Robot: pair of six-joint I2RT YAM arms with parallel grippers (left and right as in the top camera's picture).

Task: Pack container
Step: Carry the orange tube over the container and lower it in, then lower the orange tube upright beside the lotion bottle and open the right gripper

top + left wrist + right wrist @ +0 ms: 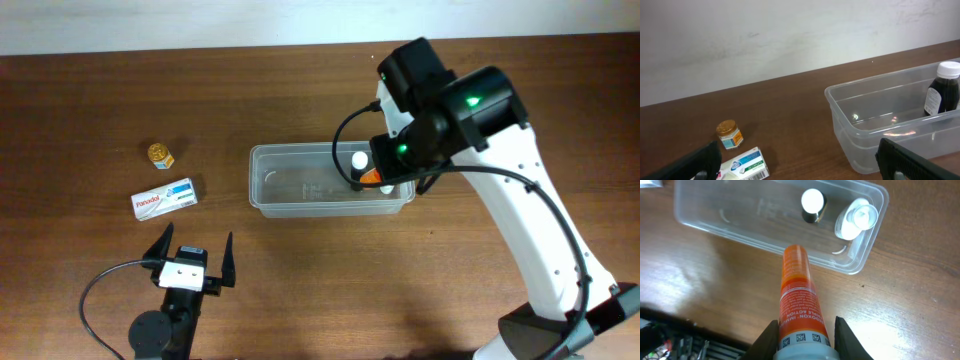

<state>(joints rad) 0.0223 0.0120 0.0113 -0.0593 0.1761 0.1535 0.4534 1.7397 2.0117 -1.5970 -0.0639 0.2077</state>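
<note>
The clear plastic container (290,203) (860,135) (740,215) lies in the middle of the table. A dark bottle with a white cap (358,160) (942,92) (813,205) stands inside at its right end, with a white bottle (855,220) beside it. My right gripper (378,172) (805,330) is shut on an orange tube (797,290) (370,177), held over the container's near right rim. My left gripper (190,262) (800,170) stands open near the front left, with nothing between its fingers.
A white medicine box (165,197) (745,165) lies left of the container. A small jar with a gold lid (160,154) (729,134) stands just behind the box. A pale wall runs along the table's far edge.
</note>
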